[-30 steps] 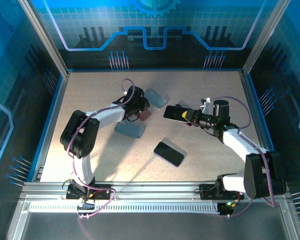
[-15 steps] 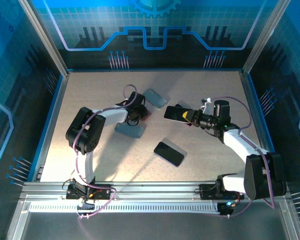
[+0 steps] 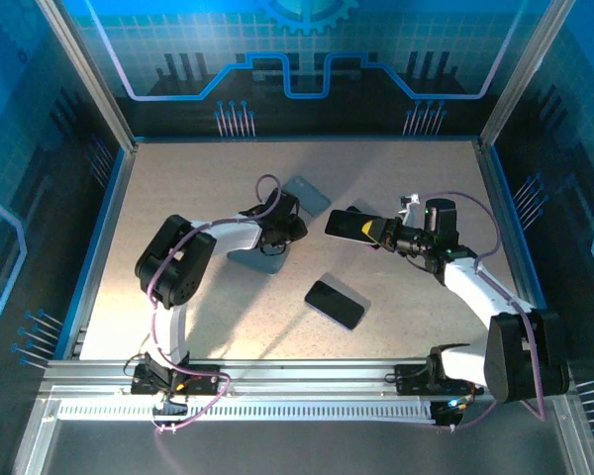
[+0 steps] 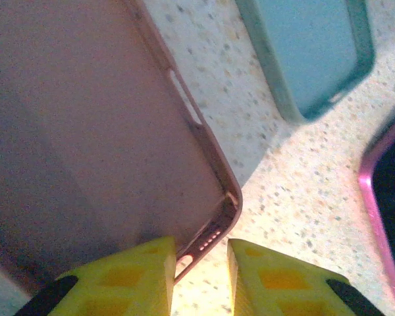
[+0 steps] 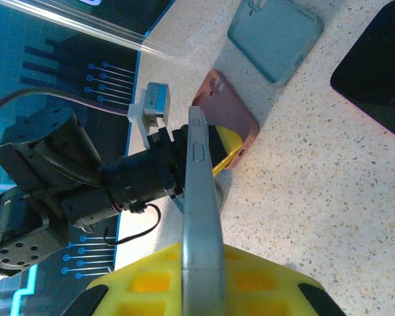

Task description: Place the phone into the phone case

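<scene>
The right gripper (image 3: 384, 235) is closed tight on the phone (image 3: 351, 225) and holds it in the air over the middle of the table (image 3: 178, 188), right of centre. The phone's dark face is turned up towards the overhead camera. From the right wrist the phone shows edge-on as a thin grey slab rising from between the yellow fingers (image 5: 135, 283). Opposite it, the left gripper (image 4: 199, 253) has its jaws drawn narrow on the bottom rim of the pink case (image 4: 85, 131). One yellow finger sits inside the case's open hollow and the other outside it, with the slotted end wall between them. The case is tilted up off the table and throws a shadow under its long side, and its hollow faces the left wrist camera. In the right wrist view the pink case stands just beyond the top edge of the held phone, apart from it. A teal case (image 3: 307, 193) lies flat on the table just behind the left gripper. A grey-blue case (image 3: 257, 259) lies just in front of that gripper, nearer the arm bases. A second phone (image 3: 335, 303) lies flat, face dark, nearer the bases and between the two arms. At the right edge of the left wrist view there is a dark slab with a pink rim (image 4: 388, 210), and I cannot tell what it is.
</scene>
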Available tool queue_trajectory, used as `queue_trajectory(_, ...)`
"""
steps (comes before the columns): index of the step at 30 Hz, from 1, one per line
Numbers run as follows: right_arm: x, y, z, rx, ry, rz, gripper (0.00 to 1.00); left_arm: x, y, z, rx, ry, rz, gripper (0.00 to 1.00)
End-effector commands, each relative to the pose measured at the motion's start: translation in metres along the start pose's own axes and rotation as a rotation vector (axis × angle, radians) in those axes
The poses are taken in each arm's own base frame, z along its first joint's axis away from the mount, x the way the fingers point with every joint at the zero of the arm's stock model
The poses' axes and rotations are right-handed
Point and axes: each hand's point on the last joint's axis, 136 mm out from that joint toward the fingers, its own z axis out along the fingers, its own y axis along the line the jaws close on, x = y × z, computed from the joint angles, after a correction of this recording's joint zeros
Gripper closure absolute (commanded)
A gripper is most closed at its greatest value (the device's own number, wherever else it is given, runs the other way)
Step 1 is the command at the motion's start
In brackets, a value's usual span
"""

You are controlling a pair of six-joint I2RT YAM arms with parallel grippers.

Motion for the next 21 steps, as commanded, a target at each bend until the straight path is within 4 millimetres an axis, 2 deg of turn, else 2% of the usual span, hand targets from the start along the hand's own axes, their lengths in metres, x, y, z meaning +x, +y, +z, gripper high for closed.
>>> queue_trajectory(1,-0.003,0.01,-0.011,-0.023,-0.019,-0.034,1.0,0.052,0.014,0.015,-0.011,0.167,-0.105,0.73)
queue_trajectory(6,-0.001,0.009,-0.02,-0.008,-0.028,-0.032,1.0,0.071,0.004,0.022,0.051,0.204,-0.206,0.75)
queue_trajectory(9,0.002,0.006,-0.026,0.005,-0.033,-0.027,1.0,0.074,-0.01,0.02,0.122,0.196,-0.266,0.75)
queue_trajectory(13,0.007,0.0,-0.032,0.019,-0.038,-0.021,1.0,0.065,-0.027,0.01,0.19,0.168,-0.3,0.75)
queue_trajectory(21,0.012,-0.006,-0.035,0.031,-0.036,-0.012,1.0,0.038,-0.053,-0.025,0.259,0.095,-0.272,0.71)
